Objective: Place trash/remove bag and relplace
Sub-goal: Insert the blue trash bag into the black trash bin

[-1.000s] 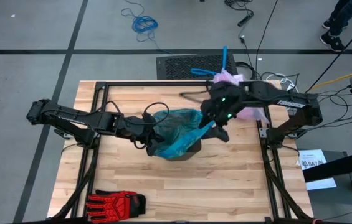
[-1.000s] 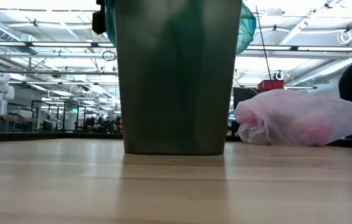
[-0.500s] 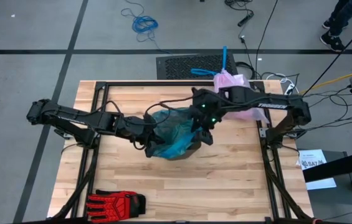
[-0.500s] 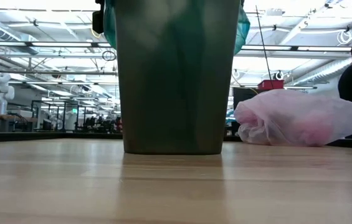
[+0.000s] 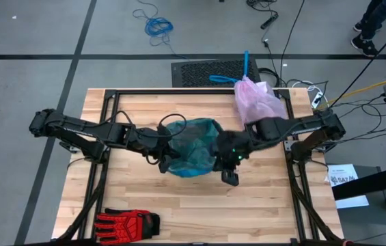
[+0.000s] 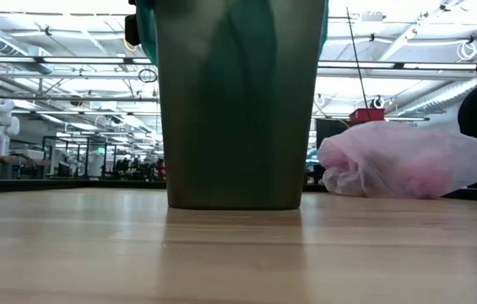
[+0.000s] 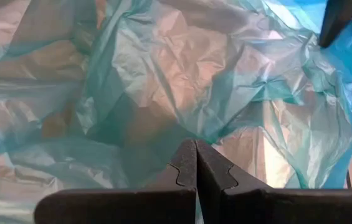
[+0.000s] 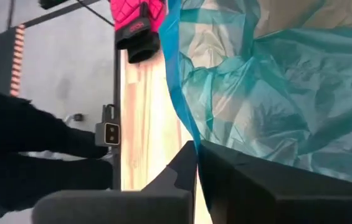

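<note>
The bag (image 5: pixel 257 101), pale pink, lies on the table (image 5: pixel 145 201) well behind the bin (image 6: pixel 236 110). A teal liner (image 5: pixel 191 147) drapes over that bin. The right hand (image 5: pixel 228 174) pinches the liner's edge on one side, the left hand (image 5: pixel 164 145) clenches it opposite.

I can read no text anywhere; the white sheet (image 5: pixel 346 179) beside my desk (image 5: pixel 145 198) carries dark print (too small).

Two dark jointed arms, black looping cables, green indicator lights (right arm only)
</note>
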You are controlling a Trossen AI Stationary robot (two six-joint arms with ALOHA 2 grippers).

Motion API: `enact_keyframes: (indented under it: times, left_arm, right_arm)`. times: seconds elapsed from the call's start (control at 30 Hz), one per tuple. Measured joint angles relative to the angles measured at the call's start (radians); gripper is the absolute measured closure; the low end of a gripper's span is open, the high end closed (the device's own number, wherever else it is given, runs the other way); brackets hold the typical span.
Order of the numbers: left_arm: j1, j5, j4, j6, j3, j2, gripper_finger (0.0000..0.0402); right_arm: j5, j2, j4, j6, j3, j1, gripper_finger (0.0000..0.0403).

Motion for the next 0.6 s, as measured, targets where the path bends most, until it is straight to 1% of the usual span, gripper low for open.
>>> enact_keyframes:
  times: [0.13, 0.23, 0.4, 0.6]
  left_arm:
    - [0.000, 0.000, 0.000, 0.000, 0.000, 0.000, 0.0400]
    - [0.000, 0.000, 0.000, 0.007, 0.000, 0.000, 0.0400]
    - [0.000, -0.001, 0.000, 0.008, 0.000, 0.000, 0.0400]
    - [0.000, -0.010, 0.000, -0.002, 0.000, 0.000, 0.0400]
  right_arm:
    - [0.089, 0.001, -0.021, 0.051, 0.000, 0.048, 0.0393]
    - [0.137, 0.002, -0.029, 0.081, -0.020, 0.070, 0.0398]
    - [0.174, 0.004, -0.020, 0.124, -0.099, 0.097, 0.0401]
    - [0.277, 0.004, 0.044, 0.158, -0.189, 0.121, 0.0402]
